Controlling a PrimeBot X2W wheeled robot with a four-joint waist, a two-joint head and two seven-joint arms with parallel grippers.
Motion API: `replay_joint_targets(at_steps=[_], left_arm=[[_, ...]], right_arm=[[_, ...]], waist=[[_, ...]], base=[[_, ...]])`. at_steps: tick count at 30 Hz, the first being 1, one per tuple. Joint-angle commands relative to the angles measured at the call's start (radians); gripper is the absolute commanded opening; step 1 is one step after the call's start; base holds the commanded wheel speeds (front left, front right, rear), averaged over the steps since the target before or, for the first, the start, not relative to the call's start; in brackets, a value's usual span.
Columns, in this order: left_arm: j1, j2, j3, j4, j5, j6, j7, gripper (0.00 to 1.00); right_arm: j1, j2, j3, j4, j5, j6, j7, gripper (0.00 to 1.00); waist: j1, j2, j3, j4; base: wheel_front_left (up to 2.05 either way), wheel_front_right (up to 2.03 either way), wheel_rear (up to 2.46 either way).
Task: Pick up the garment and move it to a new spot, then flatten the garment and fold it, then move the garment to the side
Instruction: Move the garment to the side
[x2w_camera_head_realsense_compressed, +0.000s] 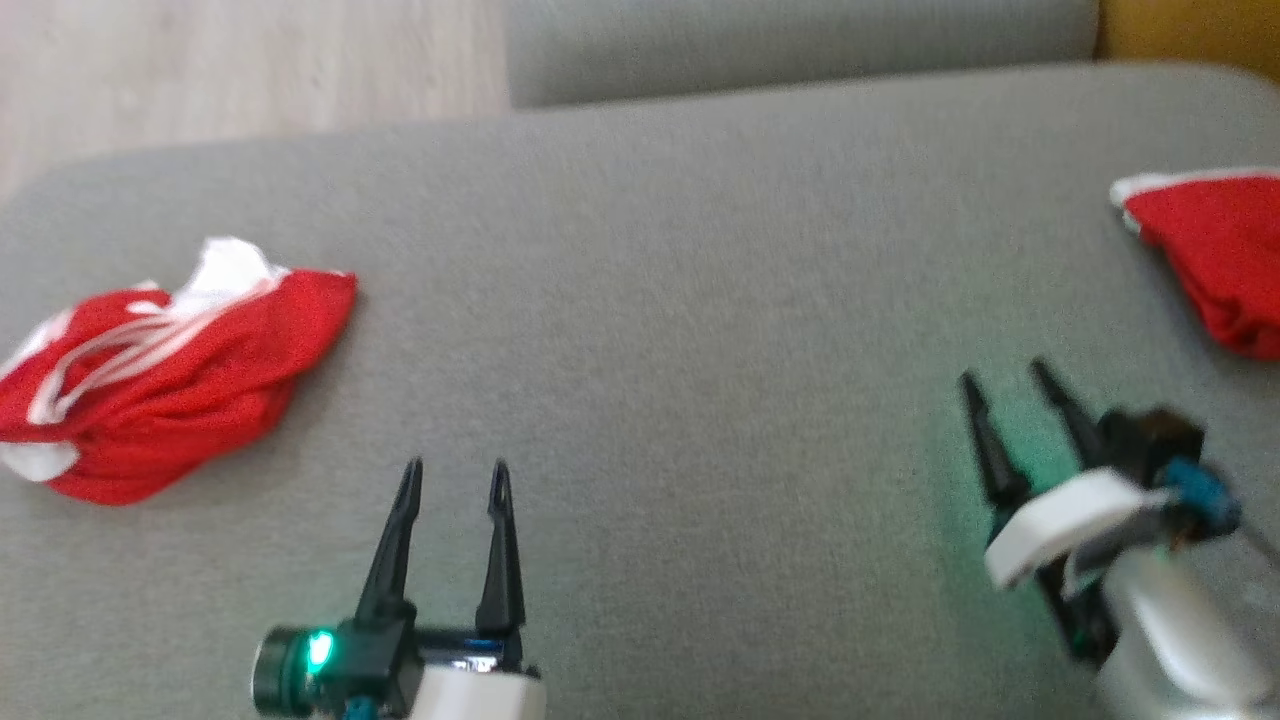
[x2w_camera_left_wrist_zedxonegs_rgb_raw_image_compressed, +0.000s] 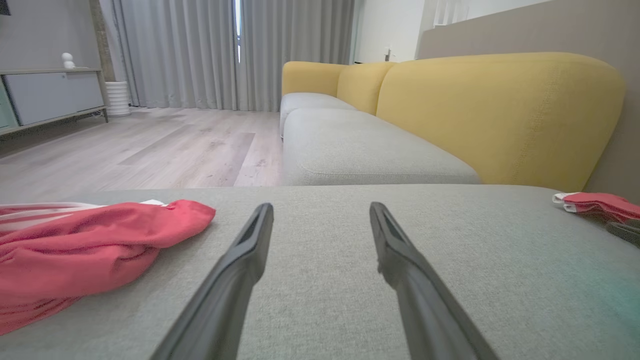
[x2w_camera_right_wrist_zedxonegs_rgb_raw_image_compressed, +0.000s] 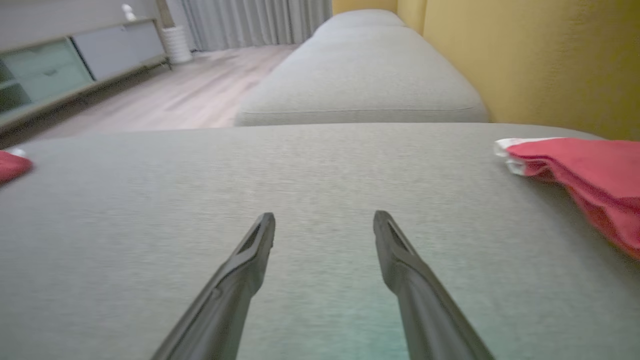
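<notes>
Hovering: our left gripper (x2w_camera_head_realsense_compressed: 456, 464) and right gripper (x2w_camera_head_realsense_compressed: 1003, 372) spread, empty; crumpled garment (x2w_camera_head_realsense_compressed: 170, 400) left of both, so a shallow pinch may lift one layer.

Left garment (x2w_camera_head_realsense_compressed: 170, 400) and right garment (x2w_camera_head_realsense_compressed: 1215, 260) are red with white trim; the cushion (x2w_camera_head_realsense_compressed: 650, 300) is grey, the backrest (x2w_camera_left_wrist_zedxonegs_rgb_raw_image_compressed: 500, 115) mustard yellow.

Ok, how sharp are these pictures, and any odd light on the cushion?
Head view: soft, the right gripper smeared, a green glow on the cushion beside it. Left wrist view: crisp. Right wrist view: slightly blurred, green tint between the fingers.
</notes>
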Motion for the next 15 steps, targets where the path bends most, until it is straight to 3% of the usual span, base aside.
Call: replay_joint_targets(at_steps=[1, 10, 15], left_arm=[[0.004, -0.002, 0.033, -0.027, -0.011, 0.013, -0.005, 1.00], [0.064, -0.002, 0.060, -0.087, 0.011, 0.016, -0.005, 1.00], [0.110, -0.002, 0.078, -0.110, 0.016, 0.011, -0.005, 1.00]], right_arm=[[0.041, 0.011, 0.000, -0.078, 0.007, 0.003, -0.013, 1.00], [0.277, 0.116, -0.109, -0.382, -0.067, 0.003, -0.014, 1.00], [0.385, 0.147, -0.149, -0.455, -0.101, 0.003, -0.014, 1.00]], waist=[[0.0004, -0.0001, -0.086, 0.040], [0.0004, -0.0001, -0.179, 0.043], [0.0004, -0.0001, -0.213, 0.032]], base=[[0.00, 0.00, 0.00], [0.00, 0.00, 0.00], [0.00, 0.00, 0.00]])
